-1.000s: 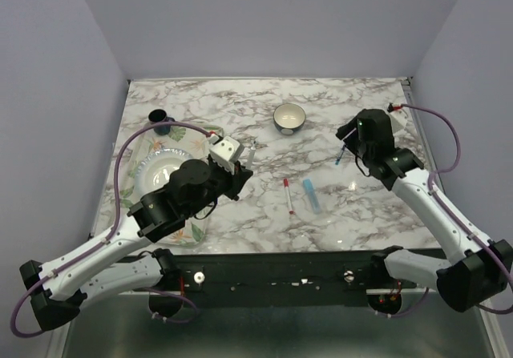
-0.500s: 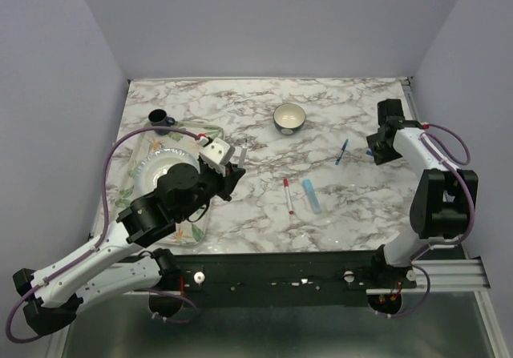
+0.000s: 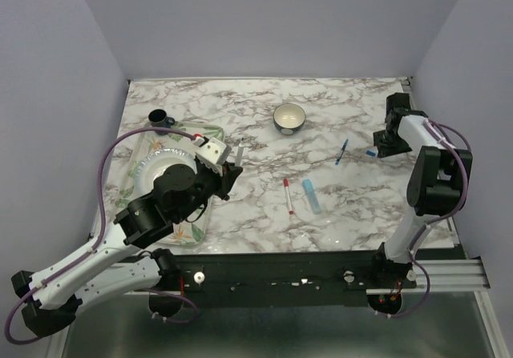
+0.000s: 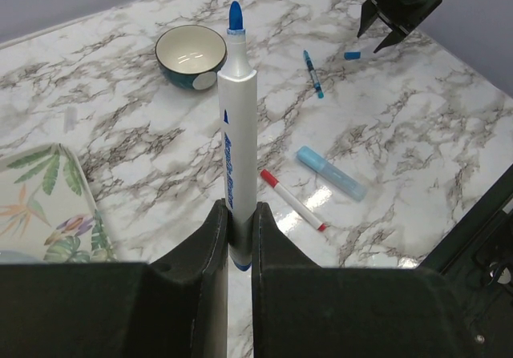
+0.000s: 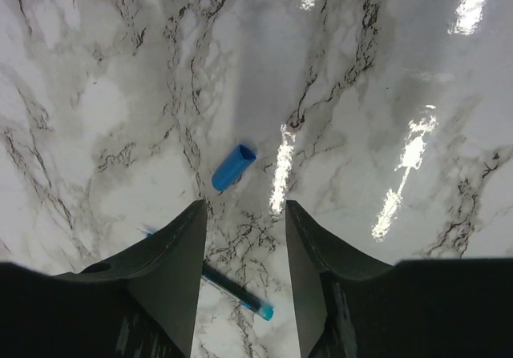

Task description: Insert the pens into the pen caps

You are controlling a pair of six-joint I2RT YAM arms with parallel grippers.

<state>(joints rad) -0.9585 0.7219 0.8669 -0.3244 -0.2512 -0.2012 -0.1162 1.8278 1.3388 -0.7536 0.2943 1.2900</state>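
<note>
Left wrist view: your left gripper (image 4: 239, 218) clamps a white pen (image 4: 237, 134) upright, blue tip up. Beyond it on the bench (image 4: 449, 118) lie a red-tipped pen (image 4: 293, 201), a pale blue marker (image 4: 331, 173) and a dark blue pen (image 4: 313, 74). Farthest, your right gripper (image 5: 245, 207) is spread wide near a blue cap (image 5: 233, 166).

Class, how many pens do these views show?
4: blue-tipped pen upright in the left fingers, a red-tipped pen and pale blue marker side by side, a dark blue pen further right.
</note>
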